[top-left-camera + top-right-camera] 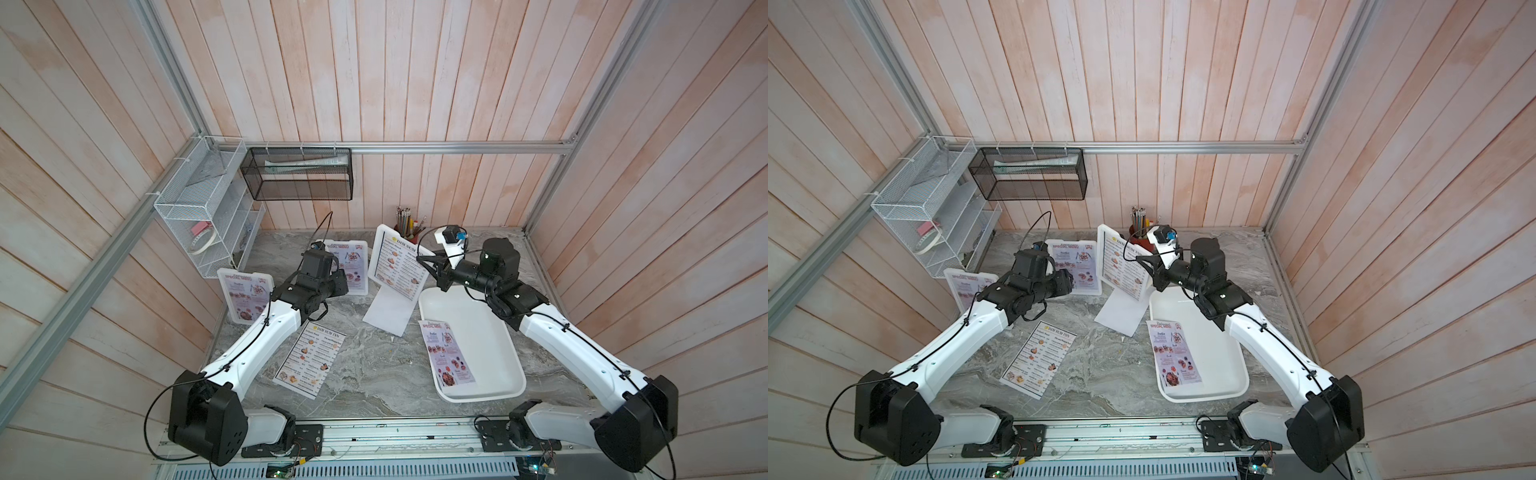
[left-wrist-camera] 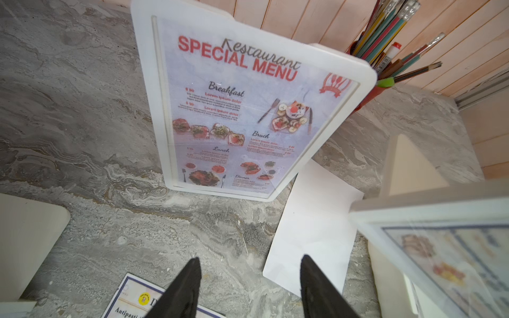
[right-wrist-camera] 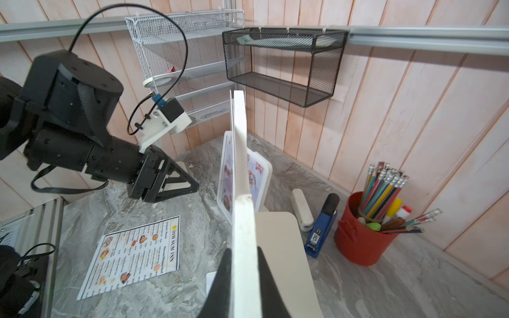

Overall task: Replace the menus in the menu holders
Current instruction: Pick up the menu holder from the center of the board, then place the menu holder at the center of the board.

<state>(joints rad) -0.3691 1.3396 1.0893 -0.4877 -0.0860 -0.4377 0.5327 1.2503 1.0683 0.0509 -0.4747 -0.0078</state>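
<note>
Black fingers (image 3: 217, 286) of the right gripper (image 3: 243, 275) fill the foreground of the right wrist view. They pinch the right edge of the held holder (image 3: 239, 165), seen there edge-on. In both top views it (image 1: 397, 266) sits just far of centre, tilted, with its long axis running far to near. Its "DIM SUM INN" menu faces left and near, heading at the far, upper end. A blank white sheet (image 1: 386, 313) lies flat under its near edge.

The left gripper (image 2: 250, 258) hangs with jaws spread and empty, pointing at the far-middle holder (image 2: 248, 110). That one leans back with its "SPECIAL MENU" heading uppermost. The left holder (image 1: 245, 297), with the same pink menu, stands at the table's left edge beside the left arm.

A loose sheet (image 1: 309, 357) headed "DIM SUM INN" lies flat near left, its long axis slanting toward far right. Bare marble table (image 1: 374, 374) lies between it and the white tray (image 1: 482, 397) on the right. A pink sheet (image 1: 449, 353) lies along the tray's left rim. A red pencil cup (image 1: 409, 239) stands at the far wall.
</note>
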